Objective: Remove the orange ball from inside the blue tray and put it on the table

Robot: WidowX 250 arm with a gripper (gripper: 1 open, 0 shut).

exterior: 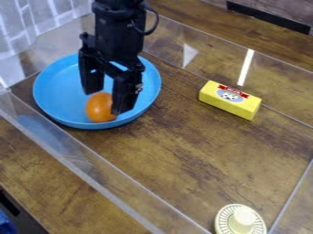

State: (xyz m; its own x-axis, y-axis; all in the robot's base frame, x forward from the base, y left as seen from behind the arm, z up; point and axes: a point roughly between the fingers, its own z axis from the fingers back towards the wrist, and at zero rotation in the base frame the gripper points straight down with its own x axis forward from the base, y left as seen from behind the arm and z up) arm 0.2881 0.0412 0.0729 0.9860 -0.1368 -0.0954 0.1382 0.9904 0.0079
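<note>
The task is barely begun: the small, smooth, glossy orange ball (101, 109) still lies inside the large, round, shallow bright-blue plastic tray (55, 88), and nothing has been lifted out or set down on the dark brown wood-grain plank table (171, 155). The black two-fingered gripper (110, 90) hangs pointing straight down inside the tray, jaws spread wide apart with the ball directly below and between them, one finger on either side; whether either finger touches it I cannot tell. Closing, lifting and placing all appear to remain. Well off to the gripper's side on the table lies a yellow rectangular block (232, 99), matte with a printed label, and far toward the near edge a small cream round lid (241, 220).
</note>
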